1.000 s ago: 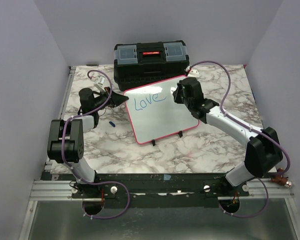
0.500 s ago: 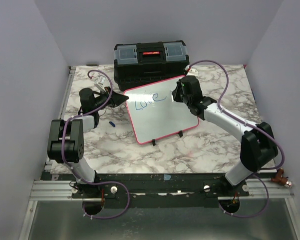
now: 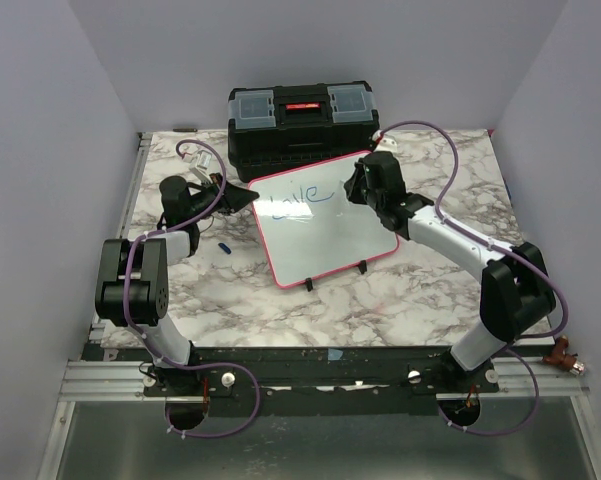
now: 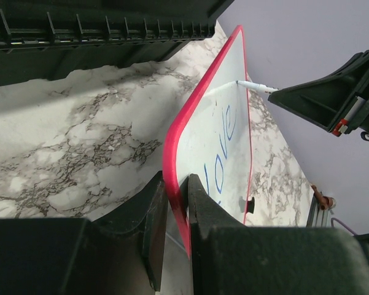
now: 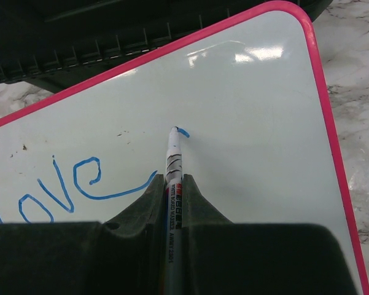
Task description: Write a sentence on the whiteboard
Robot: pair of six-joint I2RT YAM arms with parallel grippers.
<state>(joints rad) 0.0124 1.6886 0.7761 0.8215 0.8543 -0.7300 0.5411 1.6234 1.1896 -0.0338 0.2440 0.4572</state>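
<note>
L gripper (image 4: 177, 182) clamps the edge of the pink-framed glossy whiteboard (image 5: 252, 117). R gripper (image 5: 174, 184) pinches our thin white marker (image 5: 174, 153). If we press too hard, the board slips & the stroke skews.

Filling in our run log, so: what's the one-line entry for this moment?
left gripper: shut on whiteboard edge | right gripper: shut on marker, tip on whiteboard | sentence: "Love" plus a short stroke
</note>
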